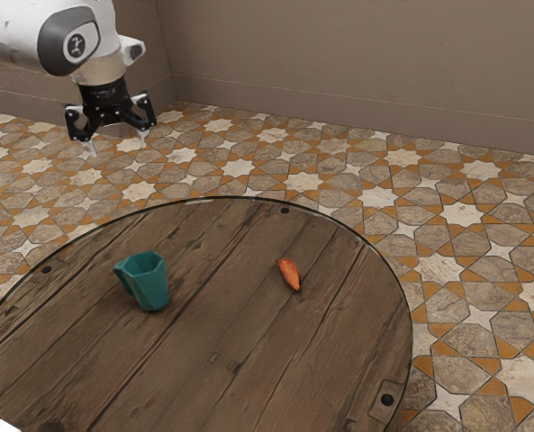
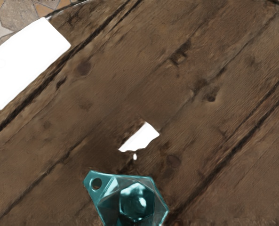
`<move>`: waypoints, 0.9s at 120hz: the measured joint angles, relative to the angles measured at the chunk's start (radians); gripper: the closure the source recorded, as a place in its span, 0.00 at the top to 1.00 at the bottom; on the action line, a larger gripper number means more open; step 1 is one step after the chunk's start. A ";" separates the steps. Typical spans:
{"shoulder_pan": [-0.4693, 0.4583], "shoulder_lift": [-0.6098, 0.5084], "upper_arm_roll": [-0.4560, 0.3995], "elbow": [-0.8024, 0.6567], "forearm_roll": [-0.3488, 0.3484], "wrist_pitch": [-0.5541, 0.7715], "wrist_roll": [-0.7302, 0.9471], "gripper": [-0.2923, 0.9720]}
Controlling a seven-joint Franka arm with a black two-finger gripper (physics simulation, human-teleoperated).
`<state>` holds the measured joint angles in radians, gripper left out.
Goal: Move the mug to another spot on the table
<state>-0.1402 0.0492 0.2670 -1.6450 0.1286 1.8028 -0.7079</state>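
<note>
Nearest the exterior camera is the round wooden table, its dark planks running slantwise. The mug stands upright on it, toward the exterior view's left. It is teal and faceted, with its handle turned to that same left side and nothing touching it. In my wrist view I look down into the mug's open mouth from above, with bare planks all round it. A small bright white patch lies on the wood just beside the mug; it may be glare or a scrap, I cannot tell which. A flat white rectangle lies farther off at the table's rim. To the exterior view's right of the mug, well apart from it, lies a small orange thing. Beyond the table's far rim and high above it hangs my gripper, its jaws spread wide with nothing between them. Behind it are the patterned tile floor and a plain wall.
</note>
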 joint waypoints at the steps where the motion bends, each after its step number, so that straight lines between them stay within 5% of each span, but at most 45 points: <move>1: -0.006 0.000 0.000 0.000 0.003 -0.004 0.007 0.74; 17: -0.037 0.002 0.008 -0.018 0.027 -0.048 0.106 0.76; 36: 0.039 0.069 0.033 -0.054 0.025 -0.044 0.198 0.76; 62: 0.056 0.063 0.103 -0.253 -0.133 0.050 0.231 0.77; 108: 0.049 0.110 0.165 -0.411 -0.429 0.316 0.010 0.77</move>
<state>-0.0908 0.1589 0.4320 -2.0562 -0.3008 2.1186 -0.6979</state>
